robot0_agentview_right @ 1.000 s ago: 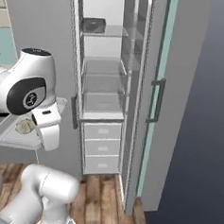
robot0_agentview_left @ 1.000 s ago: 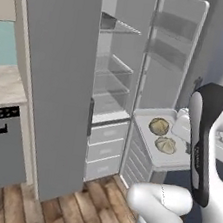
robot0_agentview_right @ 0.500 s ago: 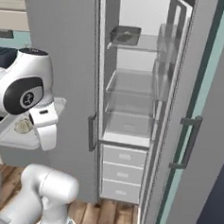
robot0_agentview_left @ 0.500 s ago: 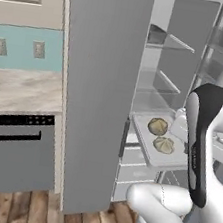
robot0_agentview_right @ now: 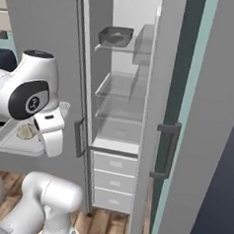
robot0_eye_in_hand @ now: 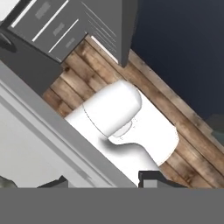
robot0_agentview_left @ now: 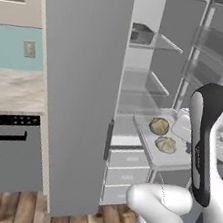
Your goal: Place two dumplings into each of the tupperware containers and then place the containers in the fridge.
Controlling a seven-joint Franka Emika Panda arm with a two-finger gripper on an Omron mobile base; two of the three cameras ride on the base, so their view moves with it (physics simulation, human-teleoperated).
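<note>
Container (robot0_agentview_left: 170, 157) with two dumplings (robot0_agentview_left: 159, 126) in it is up in the air right in front of the open fridge (robot0_agentview_left: 135, 102), roughly level with the lower shelf. The arm blocks its right edge, so I honestly can't tell how the gripper has it or how wide the jaws are. A second container (robot0_agentview_right: 115, 36) already sits on the top shelf (robot0_agentview_right: 126, 48).
</note>
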